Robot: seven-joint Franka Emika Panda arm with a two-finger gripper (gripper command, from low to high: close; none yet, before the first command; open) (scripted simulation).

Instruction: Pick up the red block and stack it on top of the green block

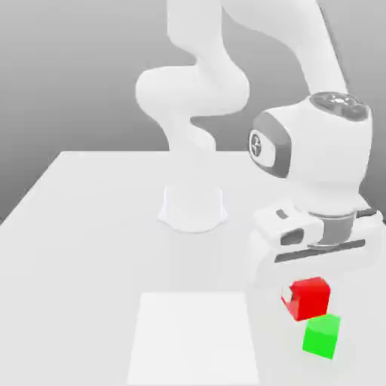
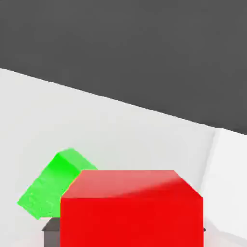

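Plain grey backdrop; white table (image 1: pixel 83 226) with a slightly brighter white square patch (image 1: pixel 192 335) near its front edge. My arm rises from a round white base (image 1: pixel 193 207) at the table's middle and bends toward the exterior view's right.

My pincer (image 1: pixel 305 290) points down, closed on the red block (image 1: pixel 309 296), which I hold between the fingers. In the exterior view the red block sits just under my hand, seemingly lifted off the table.

The green block (image 1: pixel 322 335) rests on the table, just below and slightly to the exterior view's right of the red one; their outlines meet there, but I cannot tell whether they touch.

From the hand view, the red block (image 2: pixel 131 207) is close in front, with the green block (image 2: pixel 50 185) partly hidden behind it, turned at an angle.
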